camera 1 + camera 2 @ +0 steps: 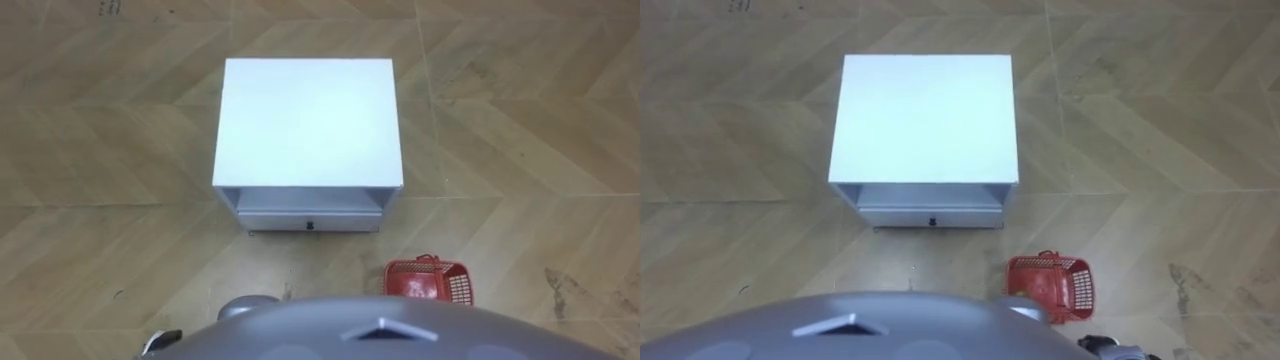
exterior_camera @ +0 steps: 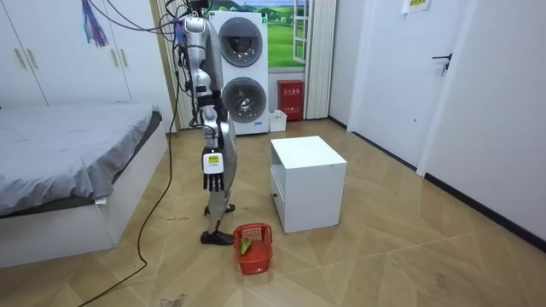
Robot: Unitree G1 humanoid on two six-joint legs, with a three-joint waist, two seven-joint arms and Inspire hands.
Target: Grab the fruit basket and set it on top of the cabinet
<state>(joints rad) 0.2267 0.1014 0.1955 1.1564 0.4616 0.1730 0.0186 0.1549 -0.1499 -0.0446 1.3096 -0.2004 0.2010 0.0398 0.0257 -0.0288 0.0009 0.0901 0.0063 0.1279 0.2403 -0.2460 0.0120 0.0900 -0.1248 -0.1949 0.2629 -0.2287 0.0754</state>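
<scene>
Wood floor (image 1: 100, 150) beside the white cabinet (image 1: 308, 120) bears the red basket (image 1: 458, 287), low at the robot's right, below the nearer right hand (image 2: 213, 170), which hangs with fingers straight.

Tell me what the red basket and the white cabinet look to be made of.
Red basket: most likely moulded plastic with a slight sheen. Its walls are an even lattice of small openings, all in one uniform colour.
White cabinet: probably laminated or painted board, smooth and matte. It has flat panels and crisp straight edges, and no grain shows. What lies under the finish cannot be told.
</scene>
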